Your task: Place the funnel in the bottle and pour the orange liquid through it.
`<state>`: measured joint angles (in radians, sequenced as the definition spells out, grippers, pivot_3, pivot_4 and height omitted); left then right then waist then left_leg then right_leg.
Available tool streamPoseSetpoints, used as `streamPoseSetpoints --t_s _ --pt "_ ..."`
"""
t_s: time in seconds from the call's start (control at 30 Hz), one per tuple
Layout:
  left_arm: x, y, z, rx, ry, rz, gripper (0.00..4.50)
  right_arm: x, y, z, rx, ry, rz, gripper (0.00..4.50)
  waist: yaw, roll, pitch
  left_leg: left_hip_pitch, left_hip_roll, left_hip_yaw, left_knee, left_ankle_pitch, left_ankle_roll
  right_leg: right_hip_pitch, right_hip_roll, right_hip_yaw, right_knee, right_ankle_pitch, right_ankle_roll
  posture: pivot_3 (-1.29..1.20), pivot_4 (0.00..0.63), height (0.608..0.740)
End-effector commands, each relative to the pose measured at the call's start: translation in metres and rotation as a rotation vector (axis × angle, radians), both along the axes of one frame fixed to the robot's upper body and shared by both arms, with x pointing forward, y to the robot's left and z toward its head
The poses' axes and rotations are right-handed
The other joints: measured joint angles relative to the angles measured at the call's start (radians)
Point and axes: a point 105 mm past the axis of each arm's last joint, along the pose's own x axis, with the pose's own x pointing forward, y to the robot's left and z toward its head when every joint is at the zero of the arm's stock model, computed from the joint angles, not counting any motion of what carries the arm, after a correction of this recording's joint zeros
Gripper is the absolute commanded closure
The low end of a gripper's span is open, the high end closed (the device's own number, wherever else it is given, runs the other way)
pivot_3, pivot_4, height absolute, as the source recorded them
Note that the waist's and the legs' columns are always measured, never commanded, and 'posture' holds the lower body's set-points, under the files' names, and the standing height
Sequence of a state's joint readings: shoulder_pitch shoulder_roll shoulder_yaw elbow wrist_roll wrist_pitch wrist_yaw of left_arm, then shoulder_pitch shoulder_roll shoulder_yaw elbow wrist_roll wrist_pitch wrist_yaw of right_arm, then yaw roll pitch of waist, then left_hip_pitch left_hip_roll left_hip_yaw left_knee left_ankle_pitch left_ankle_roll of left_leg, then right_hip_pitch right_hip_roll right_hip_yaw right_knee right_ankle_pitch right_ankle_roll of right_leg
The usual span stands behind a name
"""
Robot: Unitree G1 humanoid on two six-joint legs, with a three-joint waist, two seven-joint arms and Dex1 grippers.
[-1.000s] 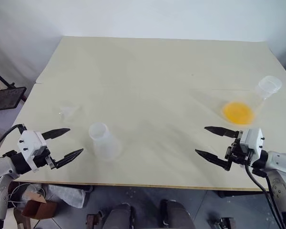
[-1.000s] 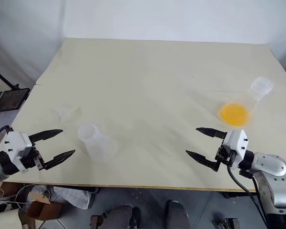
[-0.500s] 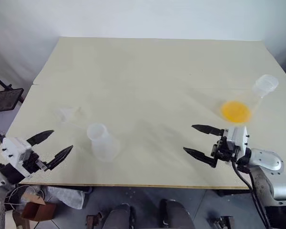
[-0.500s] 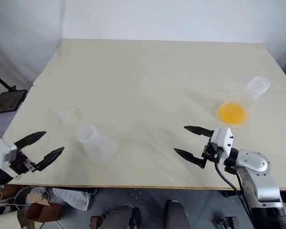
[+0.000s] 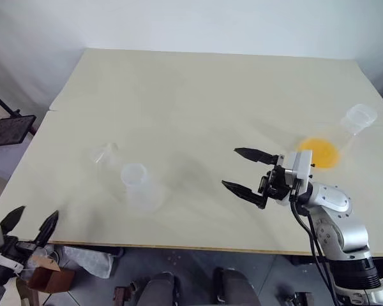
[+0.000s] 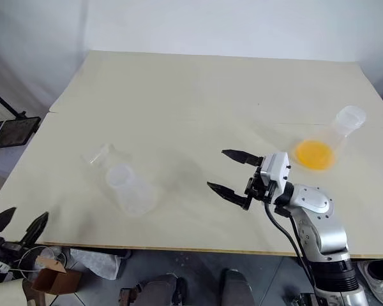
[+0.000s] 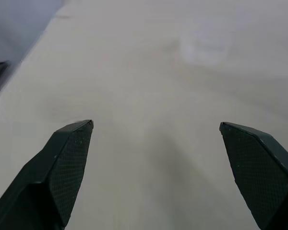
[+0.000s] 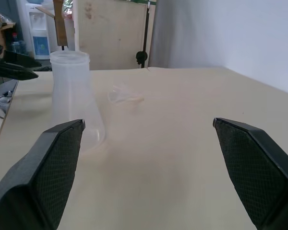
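Well, nothing of the job is done yet, as far as one can judge. The funnel lies loose on the table toward its left edge, just beside the bottle, which stands upright near the front-left corner with its neck bare. The orange liquid sits in the larger flask over by the right edge, well apart from both. So all three steps are ahead: pick up the funnel, seat it in the bottle's neck, then fetch the flask and pour.

Now the arms. The right gripper hangs over the table near the front edge, right of the middle, fingers spread wide and empty, pointing across toward the left where the bottle and funnel wait; its wrist view looks along the tabletop at both. The left gripper sits low off the front-left corner, beyond the table's edge, its two black fingers also released and holding nothing, aimed forward over the tabletop. Neither is touching anything.
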<state>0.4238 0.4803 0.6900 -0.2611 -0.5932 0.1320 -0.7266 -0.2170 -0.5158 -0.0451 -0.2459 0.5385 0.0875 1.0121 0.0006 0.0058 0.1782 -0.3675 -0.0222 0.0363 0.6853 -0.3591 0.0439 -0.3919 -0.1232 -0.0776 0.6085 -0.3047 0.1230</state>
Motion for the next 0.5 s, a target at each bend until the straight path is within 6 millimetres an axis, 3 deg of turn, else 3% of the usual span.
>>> streamPoseSetpoints --t_s 0.03,0.13,0.3,0.5 --pt "0.005 -0.039 0.018 0.024 -0.004 -0.250 0.00 -0.006 -0.010 0.004 -0.022 -0.025 -0.009 0.01 -0.005 0.000 0.000 0.000 0.000 0.000 0.000 0.000 0.000 0.000 0.000 0.000 0.000 0.000 0.000 0.00 0.150 0.740" --pt "0.019 -0.067 0.029 0.049 0.016 -0.452 0.00 -0.014 -0.018 0.000 -0.061 -0.004 -0.006 0.01 -0.002 0.001 0.000 0.000 0.000 0.000 0.000 0.000 0.000 0.000 0.000 0.000 0.001 0.000 0.000 0.00 0.150 0.740" --pt "0.050 -0.092 0.048 0.062 -0.027 -0.596 0.00 -0.024 -0.036 -0.007 -0.110 0.032 -0.042 0.01 -0.002 0.001 0.000 0.000 -0.001 0.000 0.000 0.001 0.001 0.000 0.000 0.000 0.002 0.000 -0.001 0.00 0.150 0.740" --pt "0.065 -0.124 0.050 0.031 0.004 -0.760 0.00 -0.036 -0.058 -0.017 -0.162 0.070 -0.116 0.01 -0.003 0.001 0.000 0.000 -0.001 0.001 0.000 0.000 0.001 0.000 0.003 -0.001 0.002 0.000 0.000 0.00 0.150 0.740"
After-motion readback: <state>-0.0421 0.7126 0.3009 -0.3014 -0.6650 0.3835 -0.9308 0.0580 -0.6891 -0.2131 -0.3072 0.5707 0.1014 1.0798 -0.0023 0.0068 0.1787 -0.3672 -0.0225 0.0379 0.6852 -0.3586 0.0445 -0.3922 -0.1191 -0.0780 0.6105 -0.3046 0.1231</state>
